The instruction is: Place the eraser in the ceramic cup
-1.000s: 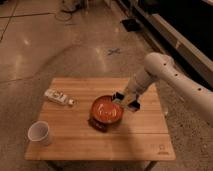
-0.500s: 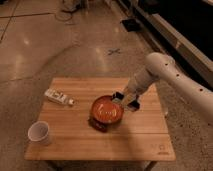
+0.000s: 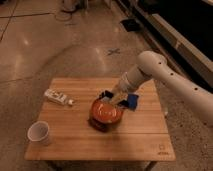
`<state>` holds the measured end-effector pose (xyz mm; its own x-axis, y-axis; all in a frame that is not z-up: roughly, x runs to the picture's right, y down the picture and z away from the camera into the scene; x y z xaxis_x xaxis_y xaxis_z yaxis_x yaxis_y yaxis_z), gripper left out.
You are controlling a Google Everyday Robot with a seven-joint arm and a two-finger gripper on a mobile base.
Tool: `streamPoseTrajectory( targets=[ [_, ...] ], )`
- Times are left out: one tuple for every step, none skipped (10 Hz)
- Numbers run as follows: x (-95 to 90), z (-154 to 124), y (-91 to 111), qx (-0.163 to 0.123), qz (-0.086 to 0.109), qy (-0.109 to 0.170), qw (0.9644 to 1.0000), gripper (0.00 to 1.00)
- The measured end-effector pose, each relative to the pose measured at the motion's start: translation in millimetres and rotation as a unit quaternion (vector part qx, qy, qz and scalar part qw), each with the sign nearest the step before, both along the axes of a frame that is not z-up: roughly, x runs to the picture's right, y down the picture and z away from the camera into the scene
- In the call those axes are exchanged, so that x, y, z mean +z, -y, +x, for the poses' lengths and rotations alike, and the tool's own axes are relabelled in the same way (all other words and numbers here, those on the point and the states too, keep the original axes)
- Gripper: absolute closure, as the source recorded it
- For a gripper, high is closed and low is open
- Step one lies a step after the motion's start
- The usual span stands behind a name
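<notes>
The eraser (image 3: 101, 126) seemed to be the dark, flat shape at the near-left foot of the bowl (image 3: 92, 112), pressed against its base. Whether it lay beside the bowl or partly under it could not be told, and no red and white mark was readable on it. The orange-red bowl stood near the middle of the table (image 3: 142, 136).

The gripper (image 3: 109, 96) hung over the bowl's far rim with its fingers mostly closed. A dark patch sat at its tip, and whether that was the fingers alone or something between them could not be told. The white arm (image 3: 150, 67) reached down to it from the upper right. A blue block (image 3: 133, 102) lay just beside the gripper, behind the bowl's right edge.

The cup (image 3: 39, 132) stood upright near the table's front left corner, well apart from the bowl and the gripper. A white elongated item (image 3: 58, 97) with dark markings lay toward the far left edge, farther back than cup and bowl.
</notes>
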<state>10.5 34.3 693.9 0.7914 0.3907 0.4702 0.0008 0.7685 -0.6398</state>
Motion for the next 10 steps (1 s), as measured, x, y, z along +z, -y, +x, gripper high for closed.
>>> streamPoseTrajectory(
  targets=[
    [-5.1,-14.2,-0.7,0.004,0.0,0.013,0.9999,0.86],
    [-11.8,-32.4,-1.4,0.009,0.0,0.028,0.9996,0.86],
    [-17.4,-49.6,-2.0,0.013,-0.001,0.043,0.999,0.86],
    [-22.5,-65.0,-3.0,0.016,-0.001,0.055,0.9984,0.86],
    [-27.0,-77.5,-4.1,0.017,-0.001,0.065,0.9978,0.86],
    [-33.5,-95.0,-7.7,0.018,-0.001,0.078,0.9968,0.86],
    [-39.6,-108.7,-11.3,0.017,0.0,0.09,0.9958,0.86],
    [-45.8,-120.8,-14.6,0.015,0.0,0.1,0.9949,0.86],
    [-54.0,-135.2,-18.5,0.013,0.001,0.113,0.9935,0.86],
    [-61.2,-147.1,-22.2,0.011,0.002,0.124,0.9922,0.86]
  ],
)
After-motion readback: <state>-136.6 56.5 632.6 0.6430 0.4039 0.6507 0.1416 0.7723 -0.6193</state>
